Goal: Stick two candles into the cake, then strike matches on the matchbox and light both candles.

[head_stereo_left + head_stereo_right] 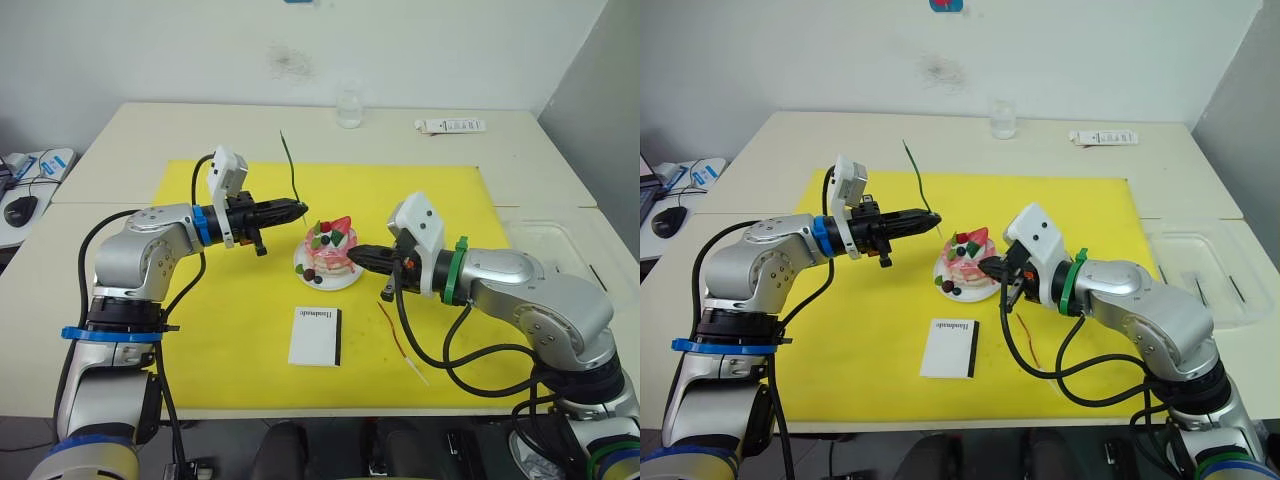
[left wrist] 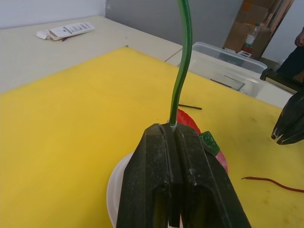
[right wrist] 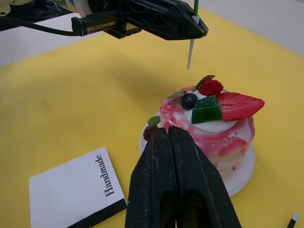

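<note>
The pink-and-white cake [image 1: 332,245] sits on its small white plate [image 1: 322,279] in the middle of the yellow mat [image 1: 220,330]. My left gripper [image 1: 303,208] hovers just left of and above the cake, shut on the green candle [image 1: 290,165]. The candle stands nearly upright, its pale end [image 3: 190,54] pointing down below the fingers. My right gripper [image 1: 355,256] is shut on nothing, its tip right beside the cake's right side. The red candle [image 1: 392,325] lies on the mat under my right arm. The white matchbox [image 1: 315,335] lies flat in front of the cake. One short dark match [image 2: 190,107] rests on the mat to the right of the cake.
A glass cup [image 1: 348,105] and a white tube [image 1: 450,126] stand at the table's far edge. A clear plastic container [image 1: 560,245] sits off the mat to the right. A computer mouse [image 1: 20,210] lies on the side table at left.
</note>
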Robot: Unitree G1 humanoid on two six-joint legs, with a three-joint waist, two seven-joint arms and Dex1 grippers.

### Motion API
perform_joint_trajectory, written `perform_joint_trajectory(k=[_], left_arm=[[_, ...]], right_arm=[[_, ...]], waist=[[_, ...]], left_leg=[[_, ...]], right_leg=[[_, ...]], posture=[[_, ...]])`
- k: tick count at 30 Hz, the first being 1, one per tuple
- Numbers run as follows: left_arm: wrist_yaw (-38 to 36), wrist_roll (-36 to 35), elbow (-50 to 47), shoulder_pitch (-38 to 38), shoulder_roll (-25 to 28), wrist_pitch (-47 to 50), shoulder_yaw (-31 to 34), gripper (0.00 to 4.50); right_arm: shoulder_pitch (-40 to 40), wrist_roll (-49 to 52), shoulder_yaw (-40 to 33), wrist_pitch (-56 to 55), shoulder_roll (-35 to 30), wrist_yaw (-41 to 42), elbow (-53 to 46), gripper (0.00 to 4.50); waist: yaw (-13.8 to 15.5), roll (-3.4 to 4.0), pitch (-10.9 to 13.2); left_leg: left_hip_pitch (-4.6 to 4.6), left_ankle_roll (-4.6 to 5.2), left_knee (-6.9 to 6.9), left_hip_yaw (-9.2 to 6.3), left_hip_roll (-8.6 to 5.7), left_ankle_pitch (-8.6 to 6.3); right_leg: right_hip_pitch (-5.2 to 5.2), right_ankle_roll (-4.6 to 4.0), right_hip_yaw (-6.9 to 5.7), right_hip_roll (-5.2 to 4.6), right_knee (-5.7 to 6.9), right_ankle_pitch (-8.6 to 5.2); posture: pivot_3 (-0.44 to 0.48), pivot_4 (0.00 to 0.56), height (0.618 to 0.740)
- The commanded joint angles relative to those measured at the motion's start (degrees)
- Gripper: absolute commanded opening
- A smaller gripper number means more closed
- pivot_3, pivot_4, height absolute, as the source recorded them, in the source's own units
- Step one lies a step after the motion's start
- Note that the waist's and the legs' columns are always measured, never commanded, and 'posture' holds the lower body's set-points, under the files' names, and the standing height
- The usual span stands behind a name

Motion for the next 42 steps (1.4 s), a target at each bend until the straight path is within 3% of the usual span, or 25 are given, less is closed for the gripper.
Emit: perform_joint_trajectory(k=[1,15,42], left_arm=[[-0.2,0.1,0.1,-0.3,-0.4,-0.8,0.8,0.0],[-1.0,1.8,1.5,-0.2,-1.8,-1.2,0.1,0.0],[-2.1,3.6,2.7,-1.1,-3.0,-2.0,-0.3,0.0]], right_arm=[[-0.9,0.0,-1.6,-1.2,0.4,0.4,-2.1,0.02],[-3.4,-0.4,-1.4,-0.6,5.7,-2.2,-0.8,0.02],[-3.9,-1.3,-1.8,-0.6,5.8,-2.8,0.1,0.02]], waist=[[0.0,0.0,0.0],[0.0,0.0,0.0],[0.0,0.0,0.0]], left_leg=[[0.0,0.0,0.0,0.0,0.0,0.0],[0.0,0.0,0.03,-0.01,0.0,0.0],[0.0,0.0,0.06,-0.02,0.0,0.0]], right_leg=[[0.0,0.0,0.0,0.0,0.01,0.0],[0.0,-0.02,-0.01,0.0,0.03,0.01],[0.0,-0.05,-0.01,0.0,0.05,0.03]], posture=[[0.0,0.15,0.74],[0.0,0.15,0.74],[0.0,0.15,0.74]])
